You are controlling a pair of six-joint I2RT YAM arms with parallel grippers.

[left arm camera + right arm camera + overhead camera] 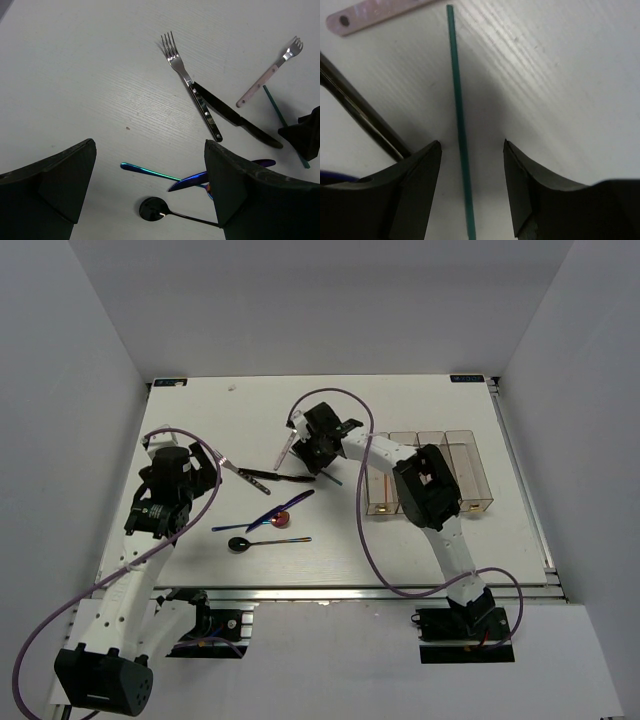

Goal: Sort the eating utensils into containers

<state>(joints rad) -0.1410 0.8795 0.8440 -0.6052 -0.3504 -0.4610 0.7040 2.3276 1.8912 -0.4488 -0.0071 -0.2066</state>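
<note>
My right gripper is open, low over the table, with its fingers on either side of a teal chopstick; it is also in the top view. My left gripper is open and empty, hovering at the table's left. Below it lie a silver fork, a black knife, a pink-handled fork, an iridescent knife and a black-bowled spoon. A red-bowled spoon lies mid-table. The clear containers stand at the right.
The table's front edge runs just below the spoons. The right arm's forearm reaches across in front of the containers' left end. White walls close in the table on three sides.
</note>
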